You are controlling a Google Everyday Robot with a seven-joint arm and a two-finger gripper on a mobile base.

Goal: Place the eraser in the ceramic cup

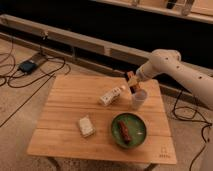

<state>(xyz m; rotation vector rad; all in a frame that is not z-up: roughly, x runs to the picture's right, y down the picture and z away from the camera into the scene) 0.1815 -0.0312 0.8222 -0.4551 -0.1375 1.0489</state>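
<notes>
My gripper (pixel 133 84) hangs at the end of the white arm (pixel 172 70), which reaches in from the right. It is just above the left rim of the ceramic cup (pixel 139 99), a small whitish cup that stands upright on the right half of the wooden table (pixel 65 105). The gripper is shut on the eraser (pixel 131 79), of which only a small orange-red patch shows between the fingers. The eraser is over the cup's rim, not inside the cup.
A white carton (pixel 111 95) lies on its side just left of the cup. A pale cream block (pixel 86 126) lies near the front. A green plate (pixel 136 140) with a brown bar (pixel 123 132) sits in front of the cup. Cables and a black box (pixel 27 66) lie on the floor at the left.
</notes>
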